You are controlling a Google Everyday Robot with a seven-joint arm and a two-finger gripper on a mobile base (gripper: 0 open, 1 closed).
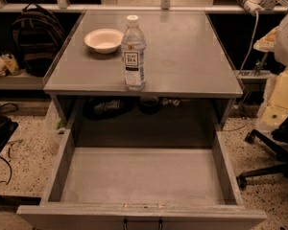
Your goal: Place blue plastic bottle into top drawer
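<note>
Speckled floor (31, 162) surrounds a grey desk (182, 56) seen from the front and above. Nearest, the top drawer (144, 176) is pulled fully out beyond the desk's front edge; it is wide and shallow, with low sides, a plain flat bottom holding nothing, and a small dark handle (142, 223) at the middle of its front. Behind it the blue plastic bottle (134, 56) stands upright on the desk top, close to the front edge and slightly left of centre. It is tall and clear, with a white screw cap and a white-and-dark label reading "TEA". Farther back, toward the back left corner, sits a shallow white bowl (104, 40), apart from the bottle and with nothing inside. Beyond the left edge a dark backpack (36, 37) rests on a low shelf; off the right edge stands an office chair (273, 152). The gripper is partly in view at the right edge, wide open and holding nothing.
</note>
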